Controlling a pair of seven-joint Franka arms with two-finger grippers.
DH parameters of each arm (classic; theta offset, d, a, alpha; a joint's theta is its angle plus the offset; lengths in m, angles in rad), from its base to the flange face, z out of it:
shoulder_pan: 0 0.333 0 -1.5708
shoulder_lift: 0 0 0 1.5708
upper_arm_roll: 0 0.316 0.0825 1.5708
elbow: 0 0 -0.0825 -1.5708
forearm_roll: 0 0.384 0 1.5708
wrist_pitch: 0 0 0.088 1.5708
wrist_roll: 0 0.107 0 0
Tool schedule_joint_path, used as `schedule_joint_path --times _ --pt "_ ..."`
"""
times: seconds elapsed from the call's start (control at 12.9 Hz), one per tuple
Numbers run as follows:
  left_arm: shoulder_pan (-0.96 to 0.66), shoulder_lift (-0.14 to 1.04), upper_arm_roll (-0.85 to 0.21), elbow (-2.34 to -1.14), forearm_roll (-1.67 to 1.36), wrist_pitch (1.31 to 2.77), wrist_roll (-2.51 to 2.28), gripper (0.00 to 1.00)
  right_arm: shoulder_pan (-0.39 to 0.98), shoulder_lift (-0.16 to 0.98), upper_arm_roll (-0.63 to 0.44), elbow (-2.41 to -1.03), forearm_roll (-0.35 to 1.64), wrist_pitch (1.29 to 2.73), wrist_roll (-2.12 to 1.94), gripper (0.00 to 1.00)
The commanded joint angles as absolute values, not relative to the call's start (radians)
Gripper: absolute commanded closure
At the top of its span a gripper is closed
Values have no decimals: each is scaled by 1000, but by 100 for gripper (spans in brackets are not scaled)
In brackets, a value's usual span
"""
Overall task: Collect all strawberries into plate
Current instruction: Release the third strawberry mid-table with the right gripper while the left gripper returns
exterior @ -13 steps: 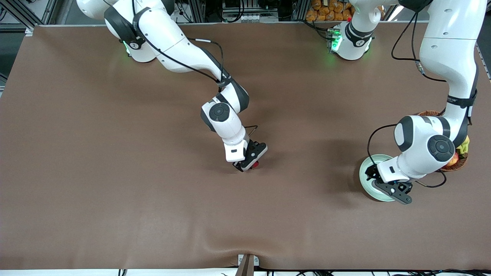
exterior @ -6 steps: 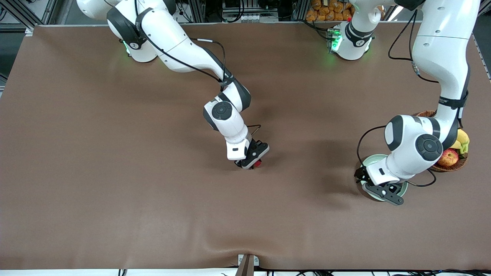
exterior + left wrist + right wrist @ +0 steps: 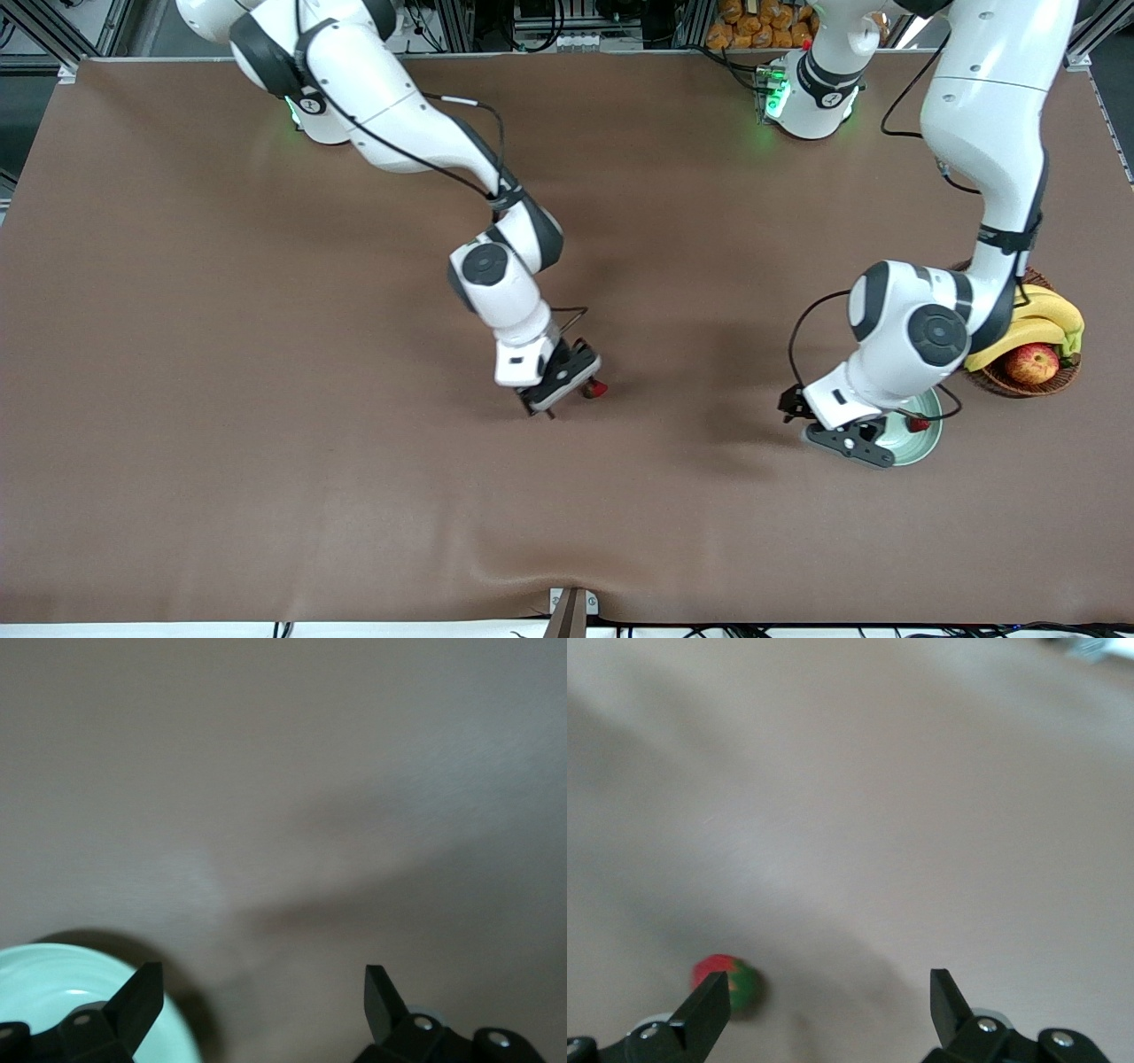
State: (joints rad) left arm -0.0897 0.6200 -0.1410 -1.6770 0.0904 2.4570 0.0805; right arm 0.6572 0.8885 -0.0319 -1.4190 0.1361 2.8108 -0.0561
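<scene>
The right gripper (image 3: 551,400), jaws wide and empty, hangs low with a small red green-capped strawberry (image 3: 725,983) just beside one finger; a closure now would pass above it. Open brown table surrounds it. The left gripper (image 3: 842,440), spread and empty, overlaps the pale mint-green glossy plate's (image 3: 921,443) rim and hangs well above it; another strawberry (image 3: 919,424) lies in the plate.

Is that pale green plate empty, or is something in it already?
Not empty: one strawberry lies in the plate; the left arm hides the rest.
</scene>
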Motion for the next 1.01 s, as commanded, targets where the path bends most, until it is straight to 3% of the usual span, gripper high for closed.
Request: schedule_joint_path --times 0.0,0.31,0.47,0.93 --pt "-159 627 -133 -1663 100 2448 -59 0 580 755 -18 -1544 141 2764 -63 0" --pt "-251 658 -130 -1618 104 2448 -242 0 477 576 -25 -1739 138 2731 -123 0" --pt "-290 670 -127 -1594 104 2448 -308 0 424 464 -23 -1839 138 2644 -123 0" --pt "-391 684 -124 -1545 103 2448 -468 0 175 186 -17 -1875 130 2107 -129 0"
